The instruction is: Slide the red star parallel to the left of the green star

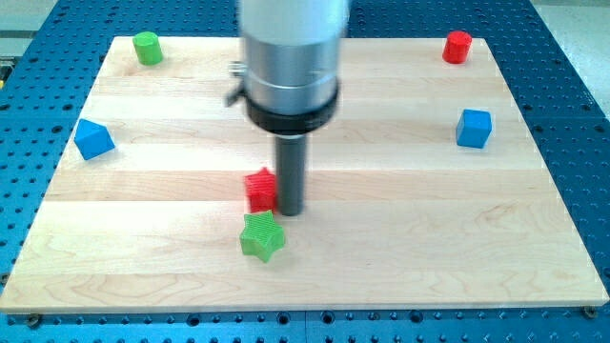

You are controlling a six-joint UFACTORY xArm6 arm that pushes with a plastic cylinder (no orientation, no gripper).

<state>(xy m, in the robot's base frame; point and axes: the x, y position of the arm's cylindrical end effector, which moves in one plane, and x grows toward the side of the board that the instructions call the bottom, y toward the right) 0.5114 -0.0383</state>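
Note:
The red star (pixel 259 190) lies near the middle of the wooden board (pixel 400 238). The green star (pixel 262 236) lies just below it, toward the view's bottom, almost touching. My tip (pixel 290 211) is on the board right beside the red star's right side, above and right of the green star. The rod and its wide grey mount (pixel 291 62) rise toward the view's top and hide part of the board behind them.
A green cylinder (pixel 147 47) stands at the top left corner. A red cylinder (pixel 457 46) stands at the top right. A blue cube (pixel 474 128) is at the right. A blue angular block (pixel 93 139) is at the left edge.

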